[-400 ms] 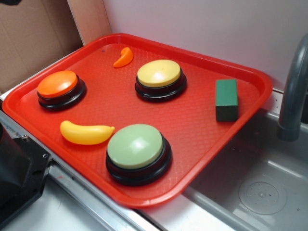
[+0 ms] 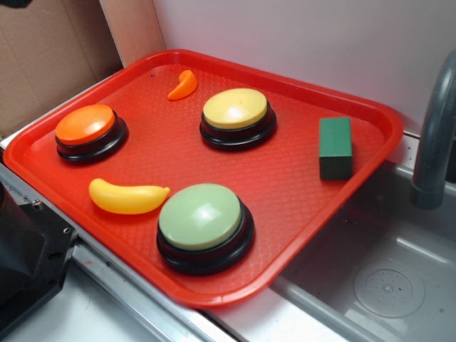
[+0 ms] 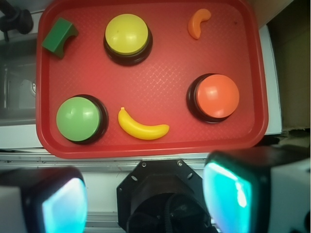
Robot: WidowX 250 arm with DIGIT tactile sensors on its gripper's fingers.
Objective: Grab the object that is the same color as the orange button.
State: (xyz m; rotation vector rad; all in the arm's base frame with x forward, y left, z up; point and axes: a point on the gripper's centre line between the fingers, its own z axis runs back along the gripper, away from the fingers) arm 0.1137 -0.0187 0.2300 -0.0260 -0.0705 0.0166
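We see our gripper [image 3: 146, 194] spread wide, holding nothing. The orange piece [image 3: 198, 23] lies on the tray [image 3: 160, 87] at 12 o'clock from the orange button [image 3: 216, 96].

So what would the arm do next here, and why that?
Probably travel forward across the red tray toward the small orange piece in its far corner. That piece matches the orange button, and the tool hangs open over the tray's near edge, holding nothing.
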